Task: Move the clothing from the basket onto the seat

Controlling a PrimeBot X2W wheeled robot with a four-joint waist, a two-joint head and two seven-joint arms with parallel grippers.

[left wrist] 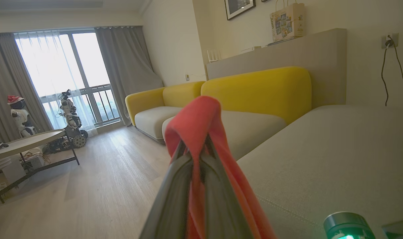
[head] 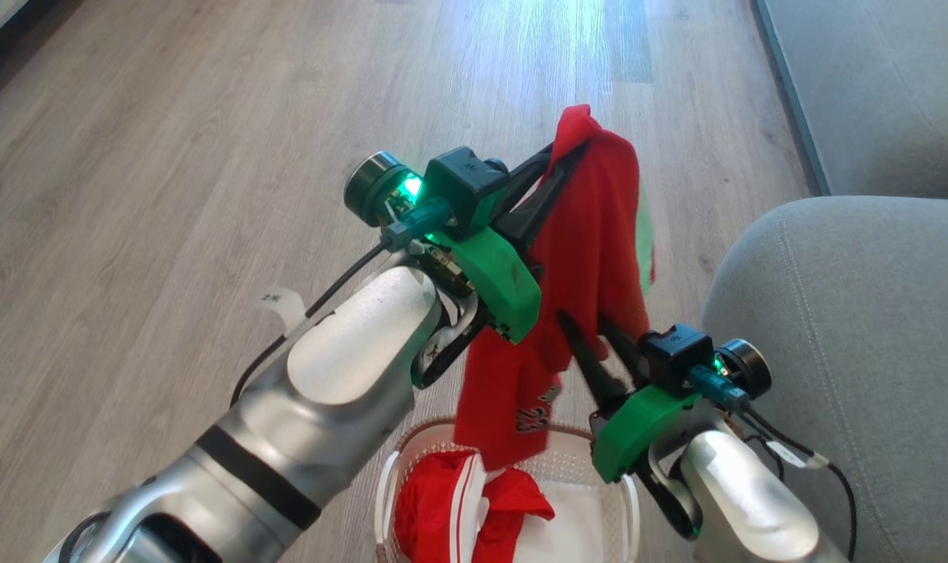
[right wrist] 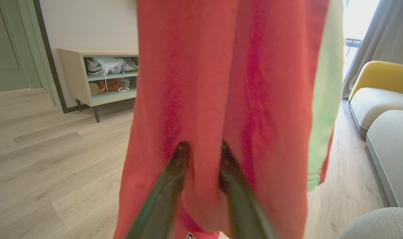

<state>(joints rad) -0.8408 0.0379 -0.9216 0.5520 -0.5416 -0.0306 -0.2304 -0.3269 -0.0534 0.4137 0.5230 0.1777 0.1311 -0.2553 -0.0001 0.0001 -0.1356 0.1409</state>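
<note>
Between the jaws of the left gripper [left wrist: 193,146]: lifted red garment [head: 599,234], clamped at its top fold, hanging free. Against its lower half: right gripper [right wrist: 203,147], jaws apart, tips touching the cloth, nothing pinched. Directly below both sets of jaws: basket [head: 579,477] on wood floor [head: 169,195], second red-and-white garment [head: 442,508] crumpled inside. Just beyond the right jaws, outward: grey seat [head: 856,352].
</note>
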